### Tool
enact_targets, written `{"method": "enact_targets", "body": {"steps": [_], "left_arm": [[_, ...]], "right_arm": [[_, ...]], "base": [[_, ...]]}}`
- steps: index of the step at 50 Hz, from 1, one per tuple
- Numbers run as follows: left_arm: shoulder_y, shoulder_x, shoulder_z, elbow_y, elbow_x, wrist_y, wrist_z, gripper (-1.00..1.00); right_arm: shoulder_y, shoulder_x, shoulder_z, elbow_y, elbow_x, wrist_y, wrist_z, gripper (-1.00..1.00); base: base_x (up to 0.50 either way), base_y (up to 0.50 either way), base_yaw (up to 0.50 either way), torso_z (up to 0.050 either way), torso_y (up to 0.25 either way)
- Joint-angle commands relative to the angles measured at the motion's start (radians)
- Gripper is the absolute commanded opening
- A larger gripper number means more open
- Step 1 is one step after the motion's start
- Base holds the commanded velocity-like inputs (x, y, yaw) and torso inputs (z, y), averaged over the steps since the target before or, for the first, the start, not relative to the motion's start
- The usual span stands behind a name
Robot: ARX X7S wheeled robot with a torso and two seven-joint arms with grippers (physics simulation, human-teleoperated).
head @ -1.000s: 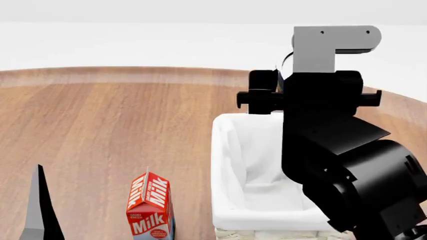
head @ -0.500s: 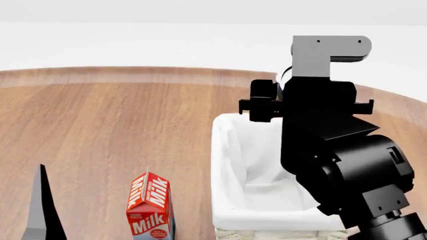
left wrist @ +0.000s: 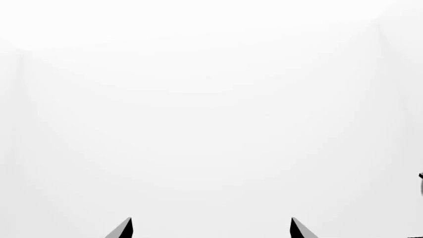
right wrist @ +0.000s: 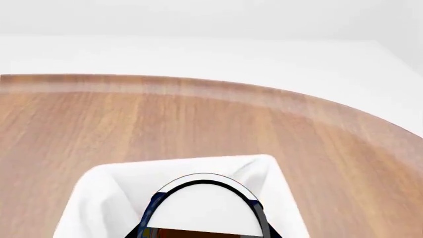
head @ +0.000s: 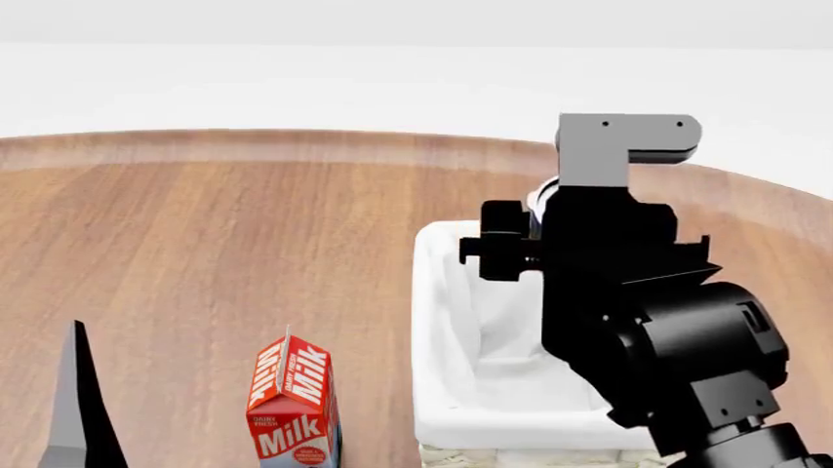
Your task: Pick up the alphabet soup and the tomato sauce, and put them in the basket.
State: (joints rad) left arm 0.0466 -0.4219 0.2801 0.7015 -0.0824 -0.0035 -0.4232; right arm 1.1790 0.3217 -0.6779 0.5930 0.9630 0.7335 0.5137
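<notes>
My right gripper (head: pixel 540 226) hangs over the far end of the basket (head: pixel 440 292), a white cloth-lined basket at the right of the table. It is shut on the alphabet soup (right wrist: pixel 201 206). That can's pale top and dark blue side fill the near edge of the right wrist view, over the basket's lining (right wrist: pixel 99 198). In the head view only a sliver of the can's pale top (head: pixel 539 198) shows behind the arm. My left gripper (left wrist: pixel 210 229) is open, its fingertips wide apart with nothing between them. One fingertip (head: pixel 78 409) shows low at the left. The tomato sauce is out of view.
A red milk carton (head: pixel 295 405) stands at the near edge of the wooden table (head: pixel 234 244), left of the basket. The table's curved far edge (right wrist: pixel 218 91) lies beyond the basket. My right arm hides much of the basket's right side.
My right arm has come down and nearer with the can, but is still fairly high over the basket's far end. The left gripper has barely moved.
</notes>
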Motion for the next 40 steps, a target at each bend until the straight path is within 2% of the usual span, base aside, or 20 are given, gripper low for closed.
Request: {"method": "enact_targets", "body": {"steps": [1, 40], "left_arm": [[-0.003, -0.003, 0.002, 0.011, 0.001, -0.009, -0.003, 1.0], [-0.005, -0.011, 0.01, -0.001, -0.001, -0.002, -0.009, 1.0]], "right_arm": [[-0.004, -0.009, -0.011, 0.025, -0.046, 0.013, -0.027, -1.0], [-0.074, -0.052, -0.048, 0.155, -0.09, -0.086, -0.109, -1.0]], "base": [[0.0, 0.0, 0.0, 0.01, 0.0], [0.0, 0.0, 0.0, 0.0, 0.001]]}}
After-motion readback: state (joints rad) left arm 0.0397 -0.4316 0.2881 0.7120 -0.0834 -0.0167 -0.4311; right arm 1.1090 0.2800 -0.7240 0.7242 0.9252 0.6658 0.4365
